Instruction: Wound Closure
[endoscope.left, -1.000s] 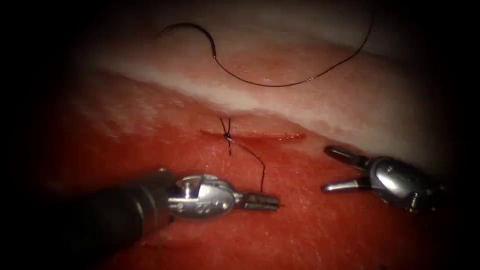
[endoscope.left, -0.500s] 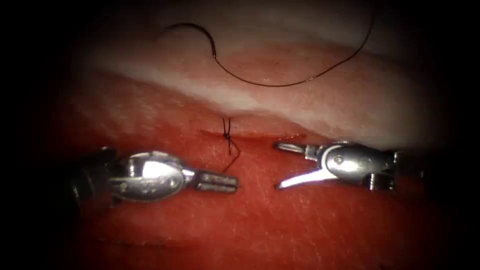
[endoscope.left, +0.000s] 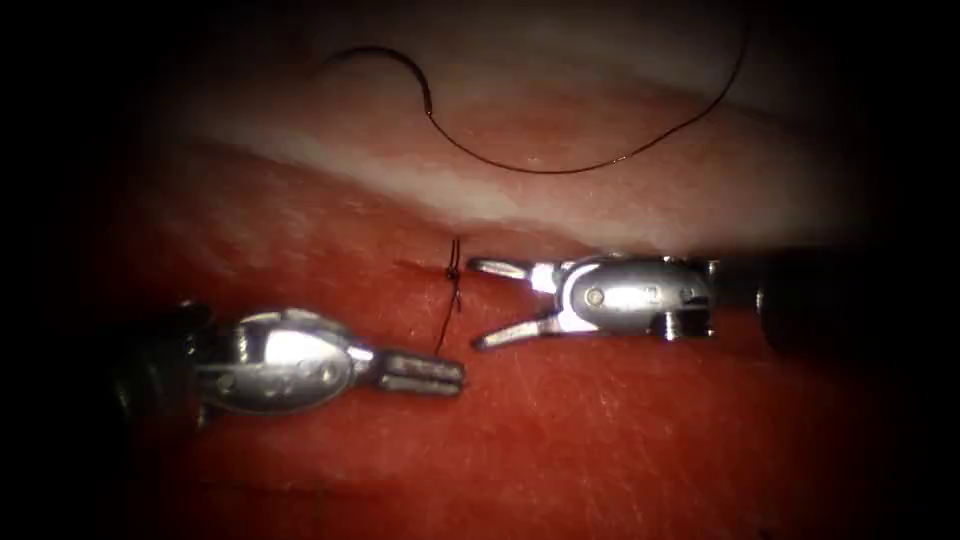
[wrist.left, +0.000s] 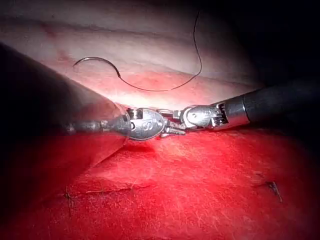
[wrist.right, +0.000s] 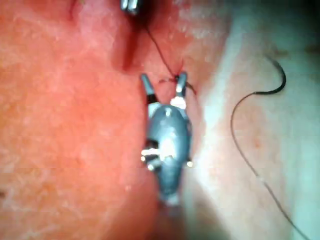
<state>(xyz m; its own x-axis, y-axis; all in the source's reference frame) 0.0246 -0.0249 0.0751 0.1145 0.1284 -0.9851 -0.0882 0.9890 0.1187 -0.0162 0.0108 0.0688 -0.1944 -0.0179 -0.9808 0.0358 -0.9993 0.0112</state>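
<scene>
A tied knot (endoscope.left: 453, 272) sits on the cut (endoscope.left: 420, 266) in the tissue (endoscope.left: 620, 430). A short thread tail (endoscope.left: 443, 325) runs from the knot down to my left tool (endoscope.left: 425, 372), whose jaws are shut on the tail's end. My right tool (endoscope.left: 483, 303) stands open just right of the knot, one jaw along the cut and the other lower down, holding nothing. The curved needle (endoscope.left: 385, 58) lies free on the pale far tissue, outside the tissue, with its long thread (endoscope.left: 560, 166) trailing right. In the right wrist view the open right tool (wrist.right: 163, 82) flanks the knot (wrist.right: 175, 79).
The near tissue is red. In the left wrist view the two tools (wrist.left: 175, 131) meet tip to tip, the needle (wrist.left: 97, 62) lies beyond them, and older stitches (wrist.left: 274, 189) mark the near tissue. A pale fat ridge (endoscope.left: 470, 205) runs behind the cut.
My left tool has drawn back to the left with the thread tail in its jaws. The right tool has travelled left and up, its open jaws now beside the knot.
</scene>
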